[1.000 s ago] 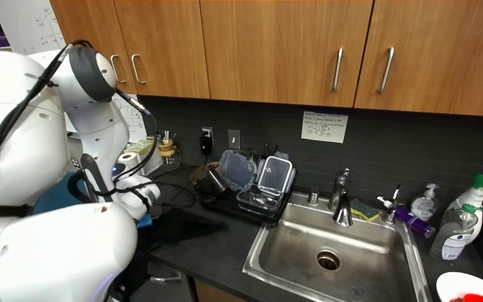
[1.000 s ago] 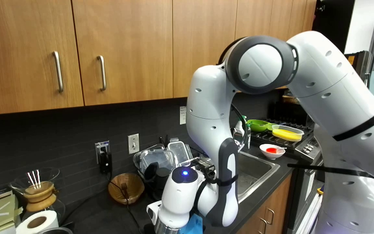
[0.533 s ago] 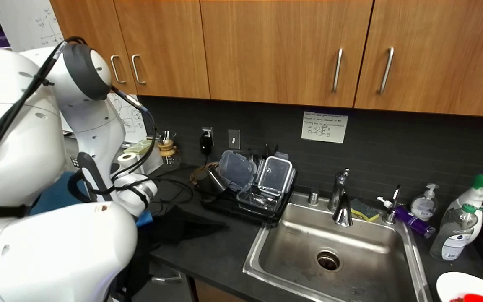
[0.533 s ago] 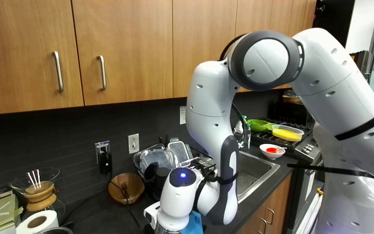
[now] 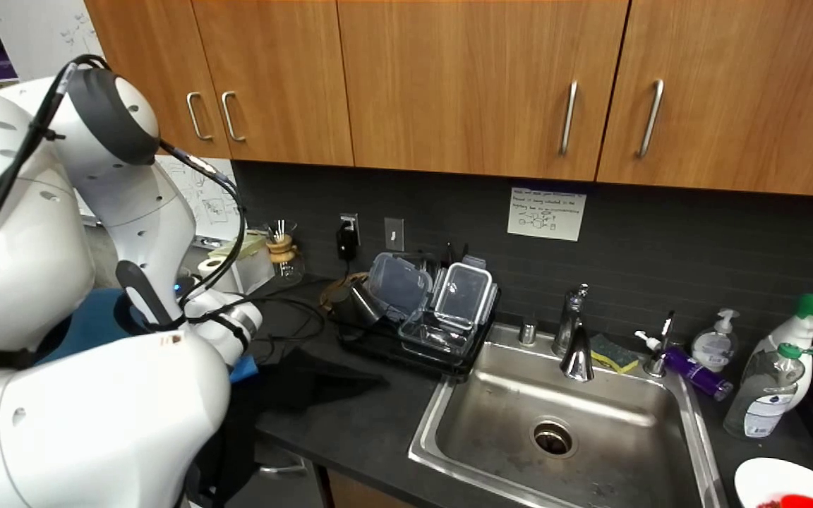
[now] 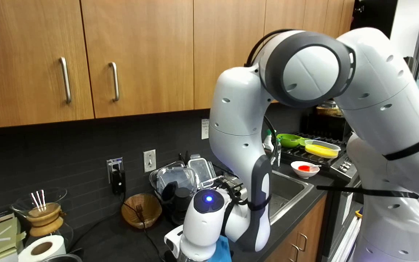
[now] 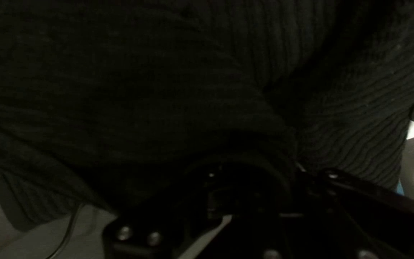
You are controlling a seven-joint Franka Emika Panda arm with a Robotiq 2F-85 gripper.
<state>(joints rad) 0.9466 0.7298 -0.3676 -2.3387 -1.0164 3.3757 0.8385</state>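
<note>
gripper [image 7: 261, 176]: jaws drawn together low in the wrist view, cloth apparently pinched between them; the exact bite is lost in the gloom.
dark cloth [image 7: 138, 90]: ribbed, folded, gathered about the gripper; in an exterior view the dark cloth [image 5: 329, 381] lies partly on the countertop [image 5: 378, 437] and hangs partly past the front edge.
reason for hold: judged that limp fabric wants a tight pinch, as it would slide from slack jaws.
arm [image 6: 236, 105]: bent downward, jaws out of sight in both exterior views.
wicker basket [image 6: 126, 209]: near the wrist; contains what looks like a fork [image 6: 139, 209], leaning inside.
drying rack [image 5: 459, 372]: beside the sink [image 5: 428, 430]; carries clear containers [image 5: 435, 339] and a lid [image 5: 463, 293], propped at a tilt, presumably to drain.
sponge [image 5: 618, 356]: on the sink ledge by the faucet [image 5: 576, 346], likely kept there for reach.
purple bottle [image 5: 696, 372]: tilted beside a soap dispenser [image 5: 713, 346]; support not determinable.
white bowl [image 6: 300, 175]: beyond the sink; red contents [image 6: 305, 168], not identified.
clear tub [image 6: 335, 153]: on the stove [image 6: 344, 167]; yellow contents [image 6: 320, 150], not identified.
coffee carafe [image 6: 44, 218]: white-tipped sticks [image 6: 38, 201] stand in its cone, which seems to keep them upright.
paper roll [image 6: 55, 247]: on end, just beside the carafe.
</note>
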